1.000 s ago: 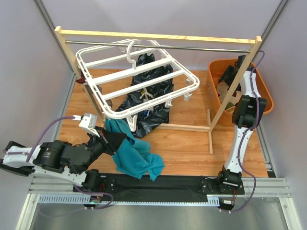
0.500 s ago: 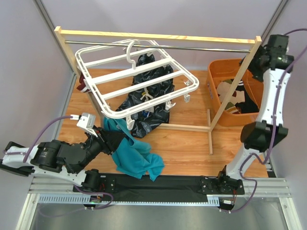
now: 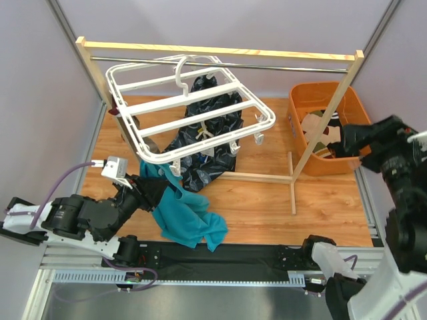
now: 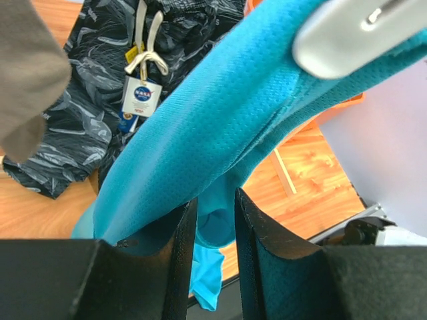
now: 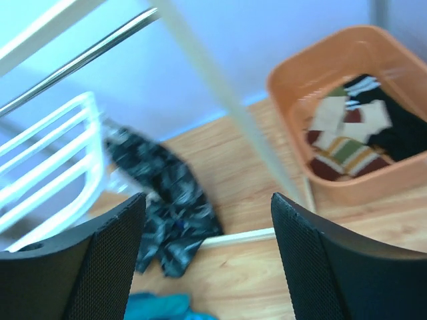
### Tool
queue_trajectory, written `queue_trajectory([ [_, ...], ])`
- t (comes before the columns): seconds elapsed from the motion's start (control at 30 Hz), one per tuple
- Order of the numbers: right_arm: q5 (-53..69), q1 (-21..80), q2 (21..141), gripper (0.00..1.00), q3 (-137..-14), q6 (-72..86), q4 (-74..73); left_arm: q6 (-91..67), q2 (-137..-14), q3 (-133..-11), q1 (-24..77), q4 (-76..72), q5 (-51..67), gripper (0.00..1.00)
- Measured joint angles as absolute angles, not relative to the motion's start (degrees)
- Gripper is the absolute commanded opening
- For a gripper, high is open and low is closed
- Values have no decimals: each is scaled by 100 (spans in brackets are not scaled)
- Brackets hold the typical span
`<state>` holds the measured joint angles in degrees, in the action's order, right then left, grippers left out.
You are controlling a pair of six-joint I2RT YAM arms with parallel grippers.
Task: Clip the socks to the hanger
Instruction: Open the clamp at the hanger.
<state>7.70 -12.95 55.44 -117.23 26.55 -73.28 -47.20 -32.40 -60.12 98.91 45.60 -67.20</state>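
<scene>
While open boards of the desk point(image 3: 267, 200) stretch ahead of the right end effector point(image 5: 208, 200), its fingers spread wide on nothing, the wooden rack point(image 3: 220, 50) slants a post just beyond it. The white hanger point(image 3: 200, 120) tilts above the left end effector point(image 4: 210, 200), near rim close overhead. The orange basket point(image 5: 287, 100) holding socks point(image 5: 347, 143) sits ahead-right of the right end effector. The teal sock point(image 4: 220, 113) drapes across the left end effector's slightly parted, released tips.

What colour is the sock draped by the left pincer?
Teal; the sock shows best in the left wrist view.
</scene>
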Motion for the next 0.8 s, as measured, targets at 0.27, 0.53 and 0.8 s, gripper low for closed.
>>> queue_trajectory([
  [0.27, 3844, 276, 4657, 67, -10068, 3170, -6326, -4705, -3548, -6012, 9891, 4554, -6845, 36],
  [0.53, 3804, 3465, 5240, 68, -9421, 3426, -5776, -4709, -3651, -6020, 9891, 4517, -6921, 36],
  [0.8, 910, 7636, 5487, 80, -8403, 3000, -4346, -4812, -3673, -6051, 9891, 4519, -6954, 36],
])
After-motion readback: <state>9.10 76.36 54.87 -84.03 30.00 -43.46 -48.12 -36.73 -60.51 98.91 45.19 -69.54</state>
